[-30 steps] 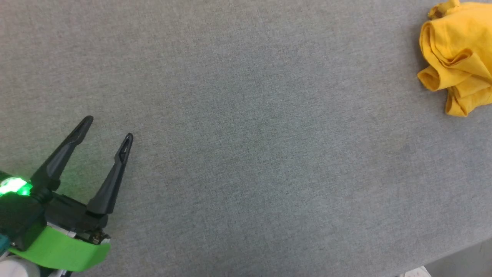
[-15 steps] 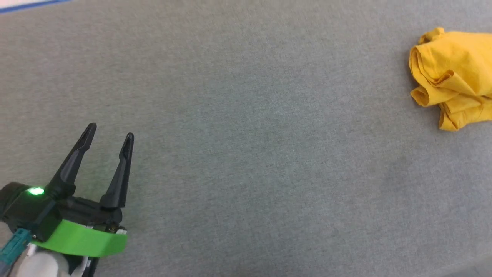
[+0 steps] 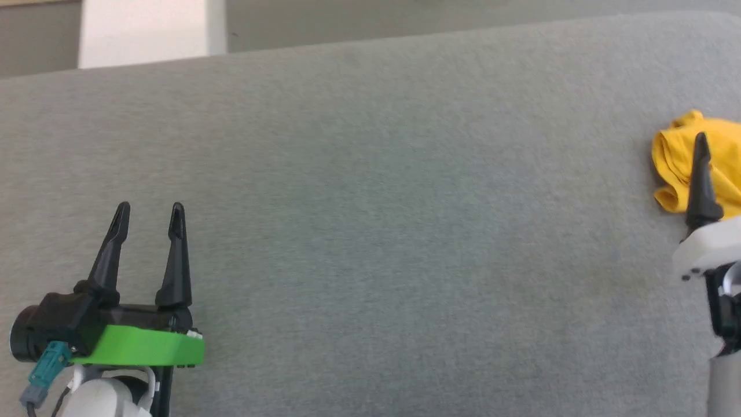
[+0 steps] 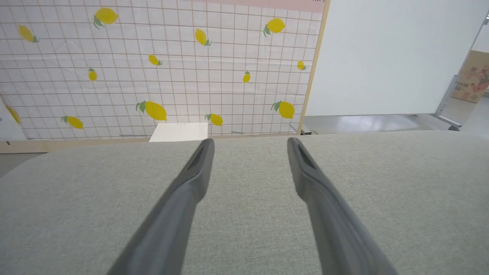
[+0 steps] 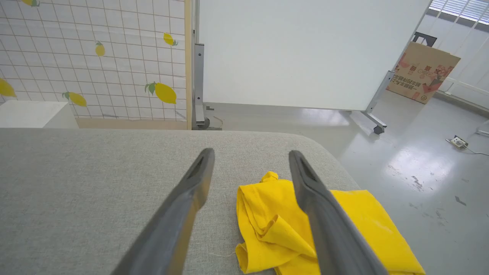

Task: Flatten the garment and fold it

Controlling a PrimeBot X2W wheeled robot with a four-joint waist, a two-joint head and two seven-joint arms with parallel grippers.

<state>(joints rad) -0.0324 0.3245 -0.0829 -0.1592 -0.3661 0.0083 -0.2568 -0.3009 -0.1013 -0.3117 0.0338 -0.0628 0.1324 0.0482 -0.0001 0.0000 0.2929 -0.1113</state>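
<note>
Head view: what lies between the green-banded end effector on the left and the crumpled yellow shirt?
Nothing. In the head view, the grey fabric tabletop is bare from the left end effector to the crumpled mustard-yellow T-shirt.

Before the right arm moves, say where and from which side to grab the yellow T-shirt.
On the yellow T-shirt, probably pinch the raised fold at its left edge, from above with the right gripper: that ridge stands proud of the table.

Grey table (image 3: 370, 231), lemon-print wall (image 4: 153, 57), cardboard box (image 5: 420, 72)
</note>
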